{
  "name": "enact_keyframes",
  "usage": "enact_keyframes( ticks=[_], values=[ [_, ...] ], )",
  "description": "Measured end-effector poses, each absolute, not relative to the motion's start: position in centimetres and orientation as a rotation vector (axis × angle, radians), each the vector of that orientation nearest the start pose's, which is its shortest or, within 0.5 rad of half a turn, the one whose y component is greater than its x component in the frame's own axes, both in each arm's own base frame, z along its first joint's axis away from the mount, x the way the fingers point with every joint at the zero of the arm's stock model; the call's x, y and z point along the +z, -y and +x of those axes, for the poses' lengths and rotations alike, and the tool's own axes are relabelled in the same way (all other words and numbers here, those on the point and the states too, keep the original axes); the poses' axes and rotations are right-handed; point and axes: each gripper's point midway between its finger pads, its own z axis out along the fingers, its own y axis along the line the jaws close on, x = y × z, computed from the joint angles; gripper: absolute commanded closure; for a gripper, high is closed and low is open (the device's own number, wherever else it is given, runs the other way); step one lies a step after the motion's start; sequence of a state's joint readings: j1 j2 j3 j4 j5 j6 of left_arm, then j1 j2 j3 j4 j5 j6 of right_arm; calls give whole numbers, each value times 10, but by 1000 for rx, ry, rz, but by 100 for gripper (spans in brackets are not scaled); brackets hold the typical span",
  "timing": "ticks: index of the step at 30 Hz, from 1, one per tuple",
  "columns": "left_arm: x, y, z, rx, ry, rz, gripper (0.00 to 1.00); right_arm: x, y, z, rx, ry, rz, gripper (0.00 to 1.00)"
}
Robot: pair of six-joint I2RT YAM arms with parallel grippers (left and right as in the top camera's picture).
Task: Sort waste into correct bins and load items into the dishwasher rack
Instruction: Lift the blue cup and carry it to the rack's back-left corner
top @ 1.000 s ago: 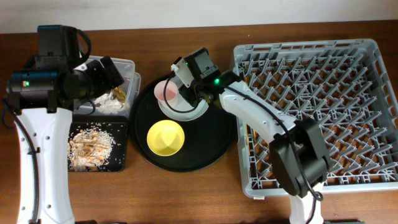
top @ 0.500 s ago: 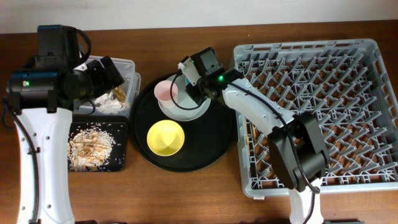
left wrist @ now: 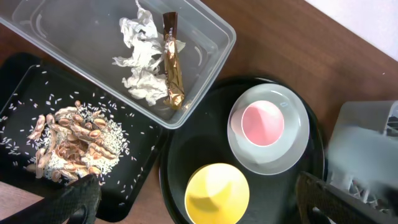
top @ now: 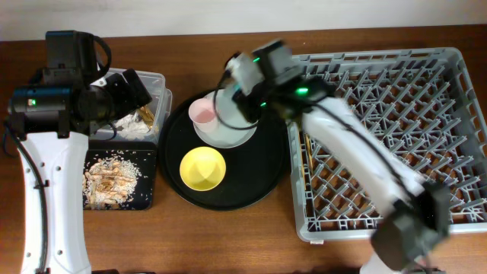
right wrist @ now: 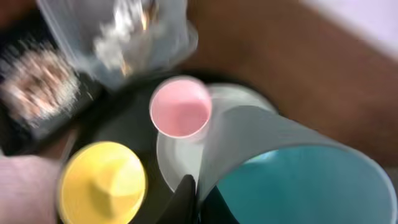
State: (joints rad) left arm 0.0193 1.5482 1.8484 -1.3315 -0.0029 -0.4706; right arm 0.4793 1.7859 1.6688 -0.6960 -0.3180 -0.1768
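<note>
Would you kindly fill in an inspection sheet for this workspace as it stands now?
Surface: brown wooden table.
Job's things: crumpled white paper and shiny gold-brown wrapper in clear rectangular plastic box; beige crumbly food scraps in shallow black rectangular tray; small pink cup on pale grey-green round plate; yellow bowl; large grey pegged dishwasher rack.
Clutter: large round black tray under plate and bowl.
Grippers: left gripper open; right gripper shut on small light-blue cup.
Cables: black cable along left arm.
Surroundings: pale wall behind table.

Overhead straight down on whole table [top: 228, 243], left wrist downward, right wrist nearer, blurred, all sharing pink cup [top: 202, 111]
</note>
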Motion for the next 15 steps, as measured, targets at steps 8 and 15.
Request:
enact_keyframes(
  ticks=[8, 15],
  values=[
    [296, -7, 357, -158, -2532, -634, 1, 249, -121, 442, 810, -2303, -503, 96],
    [296, -7, 356, -158, -2533, -634, 1, 213, -110, 454, 1460, -2083, -481, 96]
  ],
)
